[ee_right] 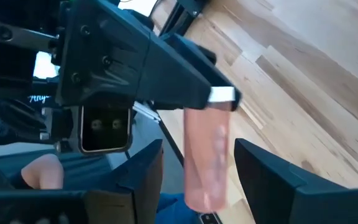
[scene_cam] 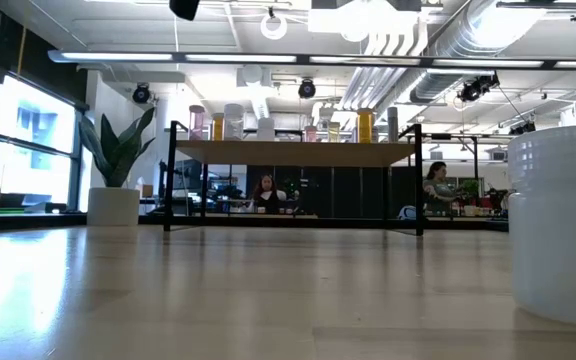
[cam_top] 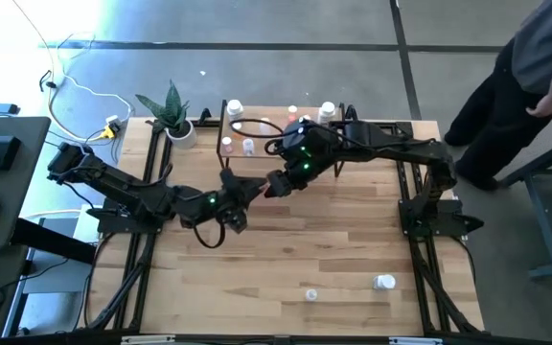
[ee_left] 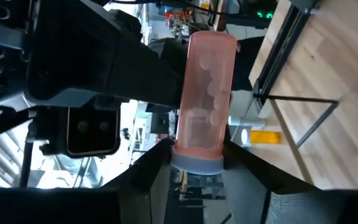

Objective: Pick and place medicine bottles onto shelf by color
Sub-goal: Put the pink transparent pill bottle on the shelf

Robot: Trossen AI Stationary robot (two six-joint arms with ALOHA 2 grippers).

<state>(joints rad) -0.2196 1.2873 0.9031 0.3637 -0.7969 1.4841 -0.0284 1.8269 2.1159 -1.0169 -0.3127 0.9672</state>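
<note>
Meeting above mid-table, the left gripper (cam_top: 257,186) clamped the pink bottle (ee_left: 204,102) at its cap end while the right gripper (cam_top: 278,182) stood with jaws spread around the other end. Releasing before those jaws closed risked dropping it short of the shelf (cam_top: 257,129).

Table (cam_top: 286,249): pale wood planks, smooth, faint satin sheen (strongest in the low view).
Shelf (scene_cam: 293,153): light wood board on thin matt black metal legs.
Pink bottle (ee_left: 205,93): translucent plastic, smooth, slightly frosted; cap white.
White bottle (scene_cam: 560,220): ribbed, semi-opaque plastic.
Left gripper (ee_left: 197,177): matt black plastic fingers.
Plant pot (scene_cam: 113,205): white, matt.
</note>
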